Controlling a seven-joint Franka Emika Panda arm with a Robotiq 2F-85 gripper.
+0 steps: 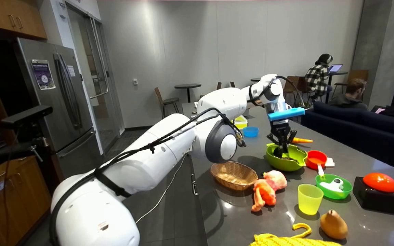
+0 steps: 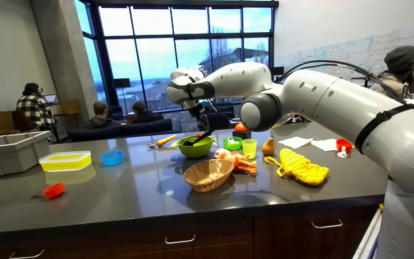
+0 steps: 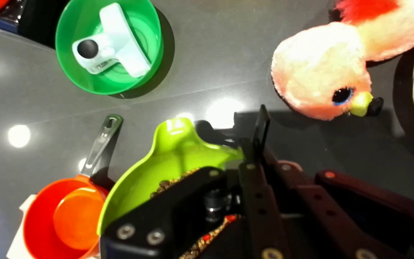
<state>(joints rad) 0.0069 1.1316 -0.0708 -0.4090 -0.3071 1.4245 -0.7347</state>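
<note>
Right of centre in an exterior view, I see the gripper (image 1: pixel 283 149) pinching a black spoon (image 2: pixel 199 138), its head down in the lime-green bowl (image 1: pixel 286 166) on the desk (image 1: pixel 229 218).

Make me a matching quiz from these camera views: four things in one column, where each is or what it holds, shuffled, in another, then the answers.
Things:
1. black long-handled utensil
2. round green plastic bowl
3. translucent yellow plastic tumbler
4. fluffy pink plush bird

Places or states:
A. stands upright beside a brown pear
B. lies beside a brown woven wicker basket
C. holds a white T-shaped object
D. has its lower end inside a lime-green lipped bowl

Pairs: 1-D; 2-C; 3-A; 4-B
</note>
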